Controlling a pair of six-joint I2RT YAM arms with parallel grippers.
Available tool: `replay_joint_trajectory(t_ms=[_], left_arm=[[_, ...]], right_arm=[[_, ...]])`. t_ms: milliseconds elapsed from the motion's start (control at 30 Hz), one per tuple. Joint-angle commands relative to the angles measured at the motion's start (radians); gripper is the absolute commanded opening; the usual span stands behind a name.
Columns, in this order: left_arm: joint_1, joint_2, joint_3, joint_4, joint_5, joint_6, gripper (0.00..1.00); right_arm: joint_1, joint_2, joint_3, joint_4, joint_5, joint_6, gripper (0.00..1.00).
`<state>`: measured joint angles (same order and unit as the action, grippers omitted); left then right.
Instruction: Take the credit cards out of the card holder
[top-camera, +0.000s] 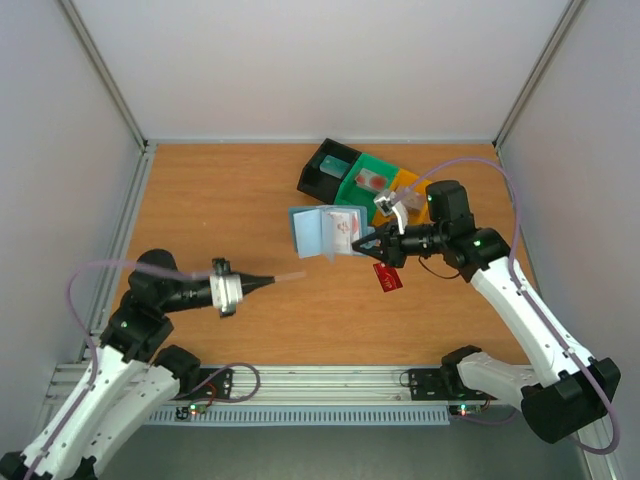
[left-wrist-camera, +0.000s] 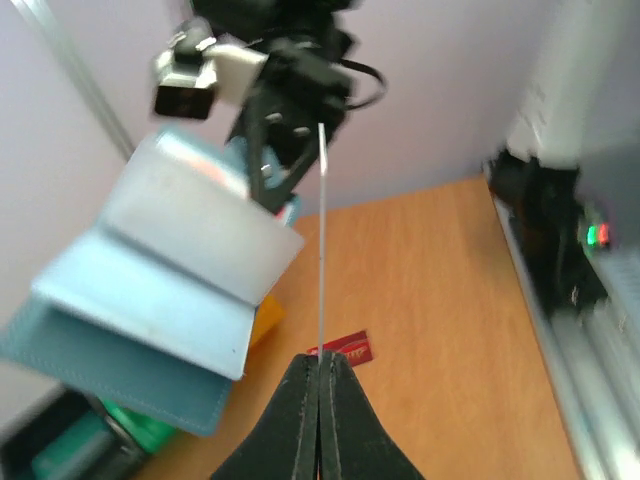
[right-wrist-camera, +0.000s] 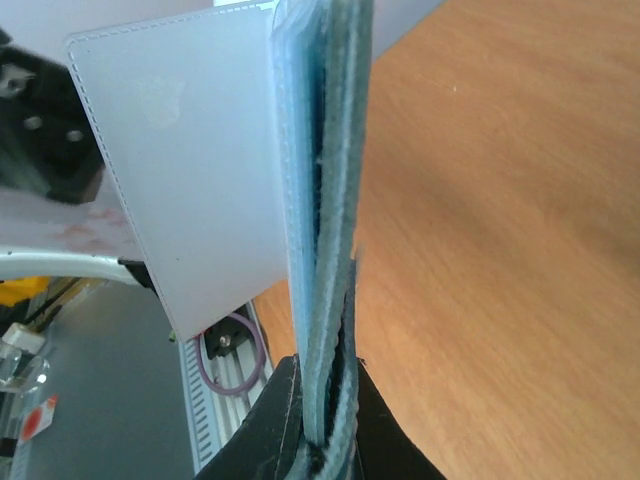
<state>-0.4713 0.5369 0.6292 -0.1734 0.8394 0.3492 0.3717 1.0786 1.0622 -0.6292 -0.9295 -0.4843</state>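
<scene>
Roughly midway, I judge: a dark red card (top-camera: 388, 277) lies on the worktop (top-camera: 220, 200), the left end effector (top-camera: 272, 279) pinches a pale card (top-camera: 295, 275) clear of the open card holder (top-camera: 318, 232), which the right end effector (top-camera: 372, 243) clamps, perhaps with more cards inside.

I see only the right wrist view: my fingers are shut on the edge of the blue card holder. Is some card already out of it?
Observer: Yes. The top view shows a dark red card lying flat on the table, on the near side of the right gripper.
Operator: What does the left arm hold?
Observer: The left gripper is shut on a thin pale card, clear of the card holder.
Operator: Is anything left inside?
Observer: The top view shows a white piece with red print in the open holder; whether it is a card, I cannot tell.
</scene>
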Motion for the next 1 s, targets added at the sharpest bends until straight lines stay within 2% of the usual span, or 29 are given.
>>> replay_joint_trajectory(t_ms=[0, 33, 67, 100, 133, 167, 200, 233, 300, 400, 567, 667, 800, 867, 967], left_arm=[[0.002, -0.099, 0.037, -0.414, 0.138, 0.871, 0.0], [0.002, -0.116, 0.029, -0.488, 0.135, 1.178, 0.0], [0.002, -0.127, 0.014, -0.532, 0.117, 1.364, 0.0], [0.002, -0.137, -0.01, -0.525, 0.088, 1.6, 0.0], [0.002, -0.15, -0.047, -0.451, 0.084, 1.817, 0.0], [0.002, -0.161, -0.087, -0.323, 0.106, 1.894, 0.0], [0.002, -0.163, -0.133, -0.109, 0.154, 1.938, 0.0], [0.002, -0.151, -0.158, 0.002, 0.201, 1.962, 0.0], [0.002, -0.114, -0.166, 0.114, 0.275, 2.054, 0.0], [0.001, -0.096, -0.156, 0.205, 0.341, 2.116, 0.0], [-0.001, -0.126, -0.137, 0.06, 0.316, 2.152, 0.0], [-0.001, -0.133, -0.15, 0.06, 0.282, 2.141, 0.0], [-0.002, -0.139, -0.171, 0.104, 0.212, 2.059, 0.0], [-0.003, -0.14, -0.189, 0.157, 0.169, 1.953, 0.0], [-0.003, -0.129, -0.222, 0.253, 0.141, 1.896, 0.0]], right_arm=[[-0.003, 0.009, -0.028, 0.004, 0.006, 0.052, 0.01], [-0.004, 0.01, -0.034, 0.009, 0.002, 0.056, 0.01], [-0.004, 0.008, -0.04, 0.014, -0.002, 0.061, 0.01], [-0.004, 0.006, -0.045, 0.019, -0.011, 0.067, 0.01], [-0.004, 0.004, -0.051, 0.025, -0.018, 0.072, 0.01], [-0.004, 0.001, -0.057, 0.028, -0.023, 0.078, 0.01], [-0.004, -0.002, -0.062, 0.035, -0.025, 0.082, 0.01], [-0.004, -0.003, -0.065, 0.036, -0.027, 0.085, 0.01], [-0.004, -0.001, -0.063, 0.032, -0.031, 0.087, 0.01], [-0.004, 0.007, -0.056, 0.026, -0.043, 0.086, 0.01], [-0.004, 0.017, -0.064, 0.026, -0.046, 0.096, 0.01], [-0.002, 0.03, -0.071, 0.026, -0.051, 0.112, 0.01], [0.012, 0.048, -0.093, 0.048, -0.041, 0.16, 0.01], [0.025, 0.069, -0.111, 0.058, -0.019, 0.186, 0.01], [0.05, 0.115, -0.215, 0.223, -0.1, 0.322, 0.01]])
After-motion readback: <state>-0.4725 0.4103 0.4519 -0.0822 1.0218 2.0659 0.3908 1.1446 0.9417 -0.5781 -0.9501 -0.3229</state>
